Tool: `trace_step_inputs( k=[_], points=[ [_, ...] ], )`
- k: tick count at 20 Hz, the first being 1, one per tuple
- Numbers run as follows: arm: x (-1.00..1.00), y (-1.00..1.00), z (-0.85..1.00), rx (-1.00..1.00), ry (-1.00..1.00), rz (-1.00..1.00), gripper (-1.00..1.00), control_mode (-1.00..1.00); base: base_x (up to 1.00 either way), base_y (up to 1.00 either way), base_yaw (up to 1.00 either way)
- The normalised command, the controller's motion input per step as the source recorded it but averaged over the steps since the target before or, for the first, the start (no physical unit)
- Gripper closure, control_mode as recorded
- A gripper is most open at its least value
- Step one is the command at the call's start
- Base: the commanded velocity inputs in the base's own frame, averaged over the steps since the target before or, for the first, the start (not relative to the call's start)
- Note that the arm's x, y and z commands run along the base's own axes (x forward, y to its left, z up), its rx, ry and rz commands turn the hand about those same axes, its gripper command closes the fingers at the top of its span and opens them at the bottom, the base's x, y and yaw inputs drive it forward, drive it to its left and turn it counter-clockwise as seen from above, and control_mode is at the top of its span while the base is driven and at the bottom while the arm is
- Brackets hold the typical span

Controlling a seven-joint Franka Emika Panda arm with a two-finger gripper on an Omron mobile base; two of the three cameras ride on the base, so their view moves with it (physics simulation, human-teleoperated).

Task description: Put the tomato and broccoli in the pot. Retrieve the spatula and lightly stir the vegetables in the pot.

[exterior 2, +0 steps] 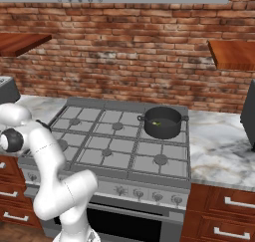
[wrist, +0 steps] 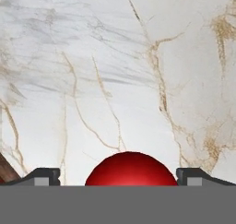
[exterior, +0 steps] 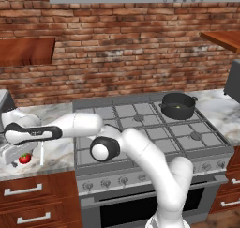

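The red tomato lies on the marble counter, low between my two fingertips, with a gap on the left side only. My gripper is open around it. In the left base view the arm reaches left over the counter and the gripper hangs at the tomato. A thin pale stick just right of it looks like the spatula's handle. The dark pot stands on the back right burner, also seen in the right base view, with a small green bit inside that may be the broccoli.
The stove with its grey grates lies between the tomato's counter and the pot. A grey appliance stands at the counter's back left. A dark appliance stands on the right counter. A brown edge shows beside the left fingertip.
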Motion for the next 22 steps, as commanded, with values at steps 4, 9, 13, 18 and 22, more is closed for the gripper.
trace_step_inputs(
  k=[4, 9, 13, 18, 22],
  points=[
    [0.00, 0.00, -0.09, 0.00, 0.01, 0.00, -1.00, -1.00, 0.00, 0.00, 0.00],
    [0.00, 0.00, 0.00, 0.00, 0.00, 0.00, -1.00, -1.00, 0.00, 0.00, 0.00],
    [0.00, 0.00, 0.00, 0.00, 0.00, 0.00, 1.00, -1.00, 0.00, 0.00, 0.00],
    [0.00, 0.00, 0.00, 0.00, 0.00, 0.00, 1.00, -1.00, 0.00, 0.00, 0.00],
    [0.00, 0.00, 0.00, 0.00, 0.00, 0.00, 1.00, -1.00, 0.00, 0.00, 0.00]
  ],
)
